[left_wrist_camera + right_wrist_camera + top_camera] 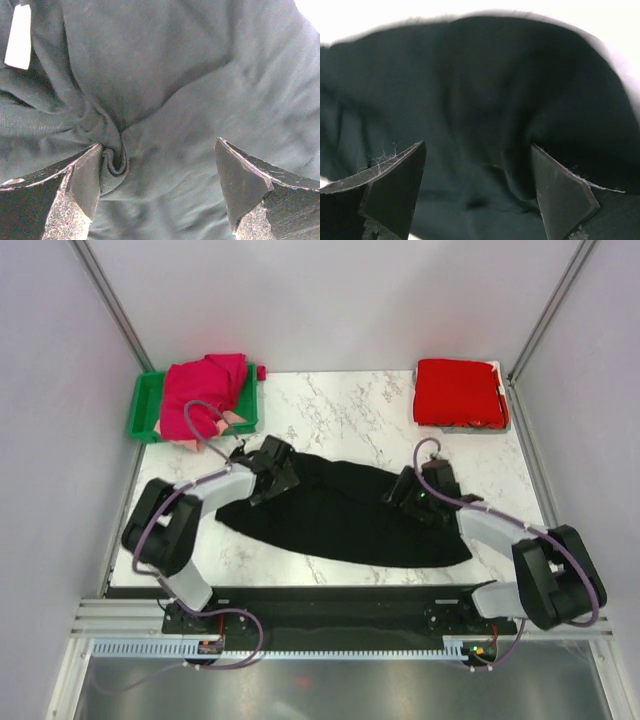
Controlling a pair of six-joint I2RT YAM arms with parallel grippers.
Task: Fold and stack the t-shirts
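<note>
At bench (pixel 350 410) centre you've got the black tee (pixel 340 520) lying crumpled. Left pincer (pixel 268 472) sits on its far-left edge, jaws released, a fold bunched against one finger (pixel 85 177). Right pincer (pixel 418 490) over its right end, also released, nothing grasped. Red tee (pixel 455 392) folded far right; magenta tee (pixel 200 390) heaped in the bin (pixel 145 410) far left

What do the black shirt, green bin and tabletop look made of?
Black t-shirt: soft matte knit, likely cotton jersey; it creases and bunches, with a fine weave in the left wrist view.
Green bin: rigid plastic, judging by its even colour and straight rim.
Tabletop: white marble look with grey veins; stone or laminate, cannot tell.
</note>
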